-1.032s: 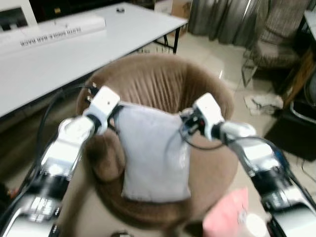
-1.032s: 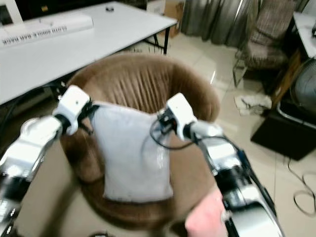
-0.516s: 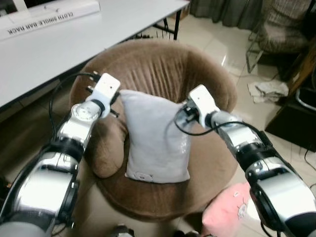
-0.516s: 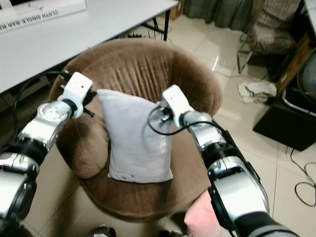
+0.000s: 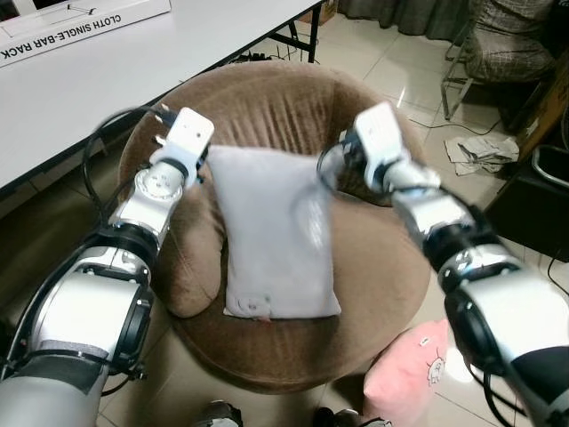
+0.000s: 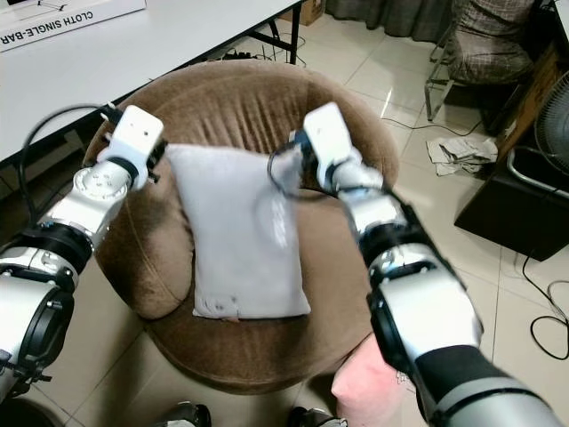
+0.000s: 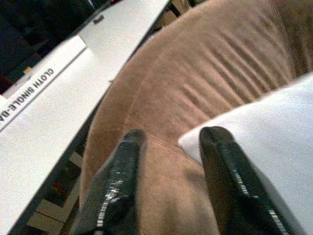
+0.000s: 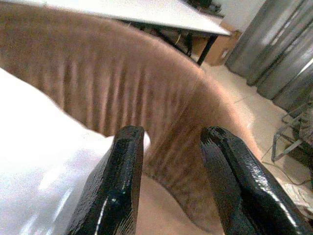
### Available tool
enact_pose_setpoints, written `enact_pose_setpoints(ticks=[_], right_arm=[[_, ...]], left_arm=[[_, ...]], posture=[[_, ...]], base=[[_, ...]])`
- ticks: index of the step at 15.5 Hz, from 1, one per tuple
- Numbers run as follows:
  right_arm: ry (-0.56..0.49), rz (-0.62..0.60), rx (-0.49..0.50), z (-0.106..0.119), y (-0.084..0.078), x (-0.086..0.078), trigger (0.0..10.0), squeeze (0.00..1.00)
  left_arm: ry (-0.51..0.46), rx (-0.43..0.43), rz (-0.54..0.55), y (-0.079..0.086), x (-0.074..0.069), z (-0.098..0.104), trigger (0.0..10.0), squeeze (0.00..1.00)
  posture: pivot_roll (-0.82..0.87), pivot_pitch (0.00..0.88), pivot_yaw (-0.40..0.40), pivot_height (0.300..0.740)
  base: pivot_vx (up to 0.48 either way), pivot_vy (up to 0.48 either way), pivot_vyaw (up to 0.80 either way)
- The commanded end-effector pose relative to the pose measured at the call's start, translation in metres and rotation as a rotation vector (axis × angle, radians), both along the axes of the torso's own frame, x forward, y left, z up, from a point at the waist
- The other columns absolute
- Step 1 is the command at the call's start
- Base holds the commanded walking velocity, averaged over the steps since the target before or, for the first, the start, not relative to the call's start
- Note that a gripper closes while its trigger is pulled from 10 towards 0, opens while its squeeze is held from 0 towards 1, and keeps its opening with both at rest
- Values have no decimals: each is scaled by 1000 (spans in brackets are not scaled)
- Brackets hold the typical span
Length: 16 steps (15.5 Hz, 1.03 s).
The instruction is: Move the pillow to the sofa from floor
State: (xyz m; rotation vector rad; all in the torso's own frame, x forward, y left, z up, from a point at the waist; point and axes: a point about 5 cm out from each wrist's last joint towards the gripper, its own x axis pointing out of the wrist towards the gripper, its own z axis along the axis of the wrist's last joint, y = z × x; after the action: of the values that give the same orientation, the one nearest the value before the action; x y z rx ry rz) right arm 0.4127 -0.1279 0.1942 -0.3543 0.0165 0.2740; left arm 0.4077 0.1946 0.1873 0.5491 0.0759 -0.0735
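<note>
A pale grey pillow (image 5: 271, 231) lies on the seat of the round brown sofa chair (image 5: 267, 102), its top edge resting against the backrest. My left gripper (image 5: 203, 165) is at the pillow's upper left corner. In the left wrist view its fingers (image 7: 129, 147) stand apart, with the pillow's corner (image 7: 254, 127) beside one of them. My right gripper (image 5: 333, 165) hovers at the upper right corner. Its fingers (image 8: 222, 147) are spread too, with the pillow's edge (image 8: 44, 147) just beside them and the backrest (image 8: 161, 88) ahead.
A white table (image 5: 107, 76) with a long white box (image 5: 80, 25) stands behind the sofa on the left. A pink cushion (image 5: 413, 374) lies on the floor at the front right. A chair (image 5: 511, 44), a crumpled cloth (image 5: 484, 151) and a black case (image 5: 538, 209) crowd the right side.
The right gripper has risen from the pillow's right corner toward the backrest. The pillow has settled lower and flatter on the seat. The camera has moved closer.
</note>
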Motion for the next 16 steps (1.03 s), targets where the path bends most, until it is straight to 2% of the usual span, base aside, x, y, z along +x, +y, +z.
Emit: enact_pose_setpoints(ticks=[1, 2, 4, 5, 7, 8, 10, 13, 14, 15, 16], right_arm=[[-5, -9, 33, 7, -5, 2, 10000, 0], [2, 30, 82, 16, -2, 4, 10000, 0], [2, 46, 77, 19, 0, 5, 10000, 0], [11, 53, 98, 19, 1, 5, 10000, 0], [46, 57, 188, 8, -1, 2, 10000, 0], [56, 56, 209, 3, -2, 0, 10000, 0], [99, 89, 162, -25, -5, -10, 10000, 0], [160, 60, 226, -58, -13, -30, 10000, 0], [178, 26, 249, -71, -18, -42, 10000, 0], [180, 5, 288, -81, -21, -55, 10000, 0], [165, 8, 312, -85, -20, -64, 10000, 0]], left_arm=[[-18, 1, 23, 5, 1, 5, 10000, 0], [-55, -11, 39, 7, 2, 12, 10000, 0], [-79, -52, 53, 9, 4, 19, 10000, 0], [-66, -151, 17, 9, 4, 23, 10000, 0], [-38, -324, -27, 10, 1, 17, 10000, 0], [-35, -348, -44, 9, 0, 14, 10000, 0], [-9, -419, -45, 5, -8, -5, 10000, 0], [-32, -351, -113, -3, -28, -22, 10000, 0], [-36, -367, -105, -5, -42, -31, 10000, 0], [-20, -446, -86, -8, -59, -43, 10000, 0], [-12, -467, -84, -10, -71, -54, 10000, 0]], posture=[[74, 136, -42, 740], [76, 120, -49, 740], [76, 105, -55, 740], [76, 71, -52, 740], [69, 12, -40, 740], [68, 2, -36, 740], [61, 0, -25, 740], [79, 0, -22, 740], [79, 0, -17, 740], [71, 0, -7, 740], [66, 0, -3, 740]], base=[[0, 0, 0], [0, 0, 0], [0, 0, 0], [0, 0, 0], [0, 0, 0], [0, 0, 0], [0, 0, 0], [0, 0, 0], [0, 0, 0], [0, 0, 0], [0, 0, 0]])
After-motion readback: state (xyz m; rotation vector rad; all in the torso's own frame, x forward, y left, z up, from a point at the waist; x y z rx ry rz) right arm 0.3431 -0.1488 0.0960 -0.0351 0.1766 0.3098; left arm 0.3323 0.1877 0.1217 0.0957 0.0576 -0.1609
